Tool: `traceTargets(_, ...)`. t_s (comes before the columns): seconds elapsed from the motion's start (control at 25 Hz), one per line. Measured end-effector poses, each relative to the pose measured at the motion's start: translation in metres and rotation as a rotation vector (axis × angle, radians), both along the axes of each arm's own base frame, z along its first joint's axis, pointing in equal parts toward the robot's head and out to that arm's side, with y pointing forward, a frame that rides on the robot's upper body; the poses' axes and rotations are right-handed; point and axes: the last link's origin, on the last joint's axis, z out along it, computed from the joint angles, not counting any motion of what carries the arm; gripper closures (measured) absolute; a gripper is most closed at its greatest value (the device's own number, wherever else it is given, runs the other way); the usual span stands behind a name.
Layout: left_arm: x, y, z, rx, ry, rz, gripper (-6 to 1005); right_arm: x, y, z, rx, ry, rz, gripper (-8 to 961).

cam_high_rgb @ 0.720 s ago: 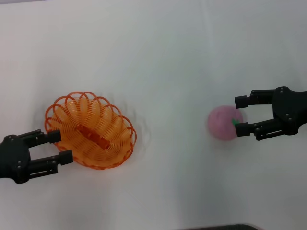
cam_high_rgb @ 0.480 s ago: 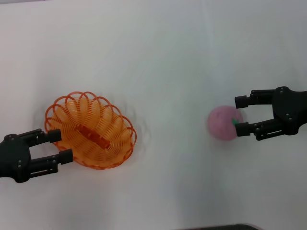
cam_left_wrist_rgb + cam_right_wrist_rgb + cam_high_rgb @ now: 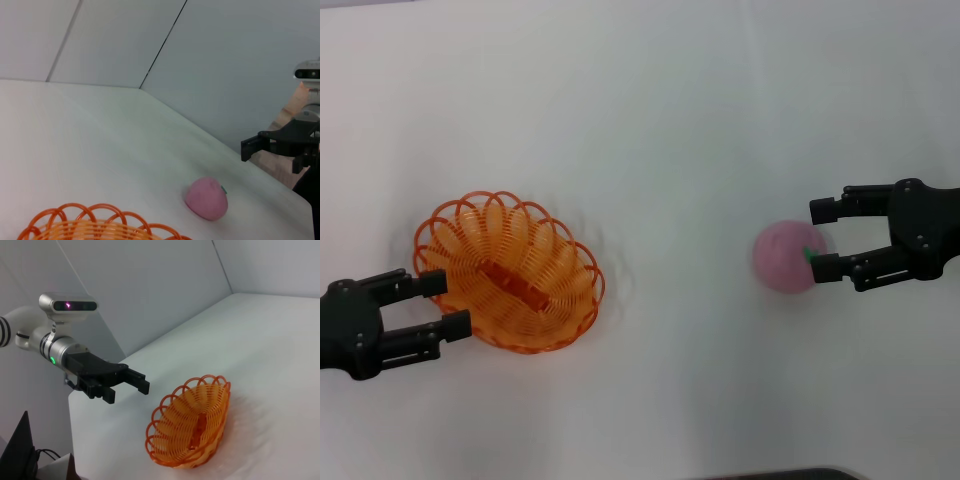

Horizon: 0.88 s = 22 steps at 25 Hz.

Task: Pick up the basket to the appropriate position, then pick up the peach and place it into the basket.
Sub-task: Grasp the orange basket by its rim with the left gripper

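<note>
The orange wire-loop basket [image 3: 510, 270] sits on the white table at the left. My left gripper [image 3: 448, 303] is open in the air by the basket's near-left rim. The pink peach [image 3: 782, 257] lies at the right. My right gripper [image 3: 818, 240] is open just to the right of the peach, with its fingertips raised clear of the peach. The left wrist view shows the peach [image 3: 206, 198], the basket's rim [image 3: 95, 220] and the right gripper [image 3: 252, 146] above and beyond the peach. The right wrist view shows the basket [image 3: 192, 427] and the left gripper [image 3: 131, 392] apart from it.
The white table [image 3: 660, 130] spreads wide between the basket and the peach. A dark edge [image 3: 770, 474] shows at the table's near side. Grey walls [image 3: 225, 60] stand behind the table.
</note>
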Motion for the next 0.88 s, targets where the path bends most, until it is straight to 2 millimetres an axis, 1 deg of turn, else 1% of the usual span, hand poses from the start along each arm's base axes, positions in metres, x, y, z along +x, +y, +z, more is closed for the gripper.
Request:
traceTargets(0.12,0.001,0.002,0.003,-0.013,-0.004,0.018,253,0.000,0.000,0.000,0.000,0.000,0.001,11)
traceTargets(0.2,0.006,0.008,0.011,-0.032,-0.004,0.026,256,0.000,0.001,0.000,0.001,-0.001,0.001,11)
traceTargets(0.36,0.022,0.028,0.033,-0.102,0.012,0.068,262,-0.001,0.002,0.000,0.001,-0.003,0.004,11)
traceTargets(0.48,0.037,0.044,0.043,-0.165,0.042,0.099,266,-0.002,0.002,-0.001,0.000,-0.003,0.005,11)
traceTargets(0.72,0.066,0.076,0.044,-0.311,0.167,0.172,275,-0.002,0.003,-0.002,0.001,-0.001,0.007,10)
traceTargets(0.88,0.090,0.096,0.047,-0.330,0.261,0.158,281,-0.004,0.004,-0.001,0.005,0.001,0.012,10)
